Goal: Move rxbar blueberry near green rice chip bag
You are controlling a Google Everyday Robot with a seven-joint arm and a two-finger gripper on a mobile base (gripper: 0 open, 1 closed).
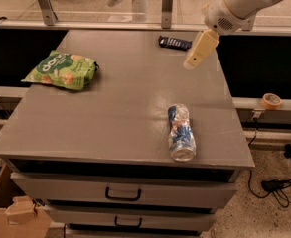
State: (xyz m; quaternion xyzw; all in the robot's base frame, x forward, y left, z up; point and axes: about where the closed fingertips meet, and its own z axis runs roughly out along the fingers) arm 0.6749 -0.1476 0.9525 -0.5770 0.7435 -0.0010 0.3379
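Observation:
The rxbar blueberry is a small dark flat wrapper lying near the table's far edge, right of centre. The green rice chip bag lies far off on the left side of the grey table. My gripper is cream-coloured and hangs from the white arm at the upper right. It points down and to the left, just right of the bar and a little nearer to me, above the table surface. It holds nothing that I can see.
A crushed blue-and-silver drink can lies near the table's front right. A roll of tape sits on a ledge at the right. Drawers are below the tabletop, a cardboard box at lower left, and cables on the floor.

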